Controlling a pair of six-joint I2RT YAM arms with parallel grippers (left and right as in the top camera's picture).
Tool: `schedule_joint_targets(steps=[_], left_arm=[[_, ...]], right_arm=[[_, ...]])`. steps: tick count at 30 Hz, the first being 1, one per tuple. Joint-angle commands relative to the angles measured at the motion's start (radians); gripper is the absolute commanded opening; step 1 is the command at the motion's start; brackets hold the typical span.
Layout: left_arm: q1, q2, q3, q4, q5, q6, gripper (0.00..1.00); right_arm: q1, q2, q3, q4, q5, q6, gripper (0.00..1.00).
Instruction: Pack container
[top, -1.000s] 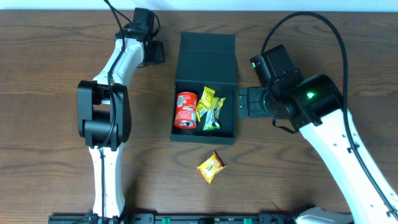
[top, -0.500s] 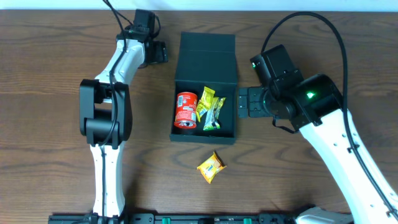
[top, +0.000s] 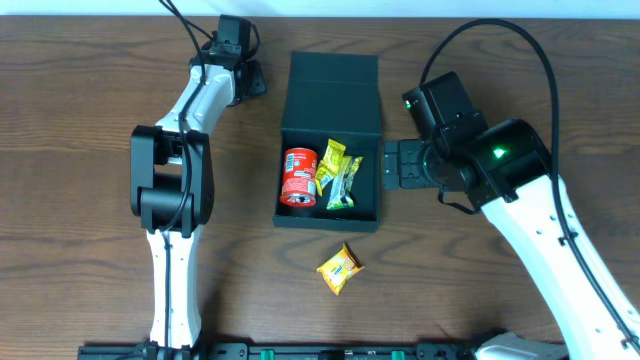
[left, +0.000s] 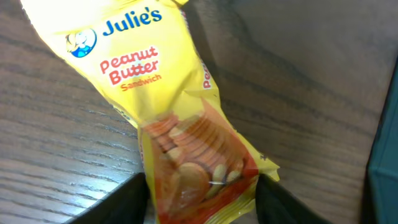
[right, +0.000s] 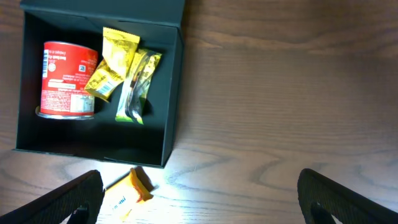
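Yellow foil packet (left: 155, 93), printed "Julie's Peanut Butter Sandwich", is pinched at its lower end between the left jaws. One dark finger (left: 106, 199) shows at lower left of the wrist frame, the other at lower right. Wood-grain tabletop (left: 50, 143) lies behind it; cannot tell whether the packet is lifted clear. A dark edge at the right border of that frame is probably the container. Overhead, the left jaws sit at upper left, just beside the left edge of the open lid (top: 333, 92), not over the box.

Right jaws: spread wide, nothing between them, just beside the container's right wall, centre-right of the overhead frame.

Container (top: 330, 222) lies at centre of the overhead frame, flap folded back toward the top. Inside are a red can (top: 299, 176) at left and two packets (top: 337, 178) leaning together beside it; the right part of the floor is bare. One loose packet (top: 339, 268) lies on the tabletop just below the box.

Judgement: step in hand is gripping the packet. Next move calls for travel toward lower right, clearing lid and rim, with release over the bare floor. Loose packet not yet packed.
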Motion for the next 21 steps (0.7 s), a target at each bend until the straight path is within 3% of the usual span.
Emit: schedule_joint_targets(steps=[1, 8, 10, 13, 16, 18, 21], left_arm=[[-0.003, 0.011, 0.01, 0.004, -0.01, -0.004, 0.43], [-0.003, 0.011, 0.01, 0.002, -0.01, -0.003, 0.41], [-0.003, 0.011, 0.01, 0.002, -0.01, -0.003, 0.31], [-0.003, 0.011, 0.01, -0.001, -0.01, -0.003, 0.28], [-0.003, 0.011, 0.01, -0.005, -0.01, -0.003, 0.22], [-0.003, 0.011, 0.01, -0.005, -0.01, -0.003, 0.12], [-0.003, 0.011, 0.01, -0.007, -0.01, -0.003, 0.1]], right_arm=[[-0.006, 0.001, -0.006, 0.005, 0.004, 0.016, 0.99], [-0.006, 0.001, -0.006, 0.014, 0.004, 0.016, 0.99], [-0.006, 0.001, -0.006, 0.015, 0.004, 0.016, 0.99], [-0.006, 0.001, -0.006, 0.015, 0.004, 0.016, 0.99], [-0.006, 0.001, -0.006, 0.015, 0.003, 0.016, 0.99], [-0.006, 0.001, -0.006, 0.016, 0.003, 0.016, 0.99], [-0.006, 0.001, -0.006, 0.016, 0.003, 0.016, 0.99]])
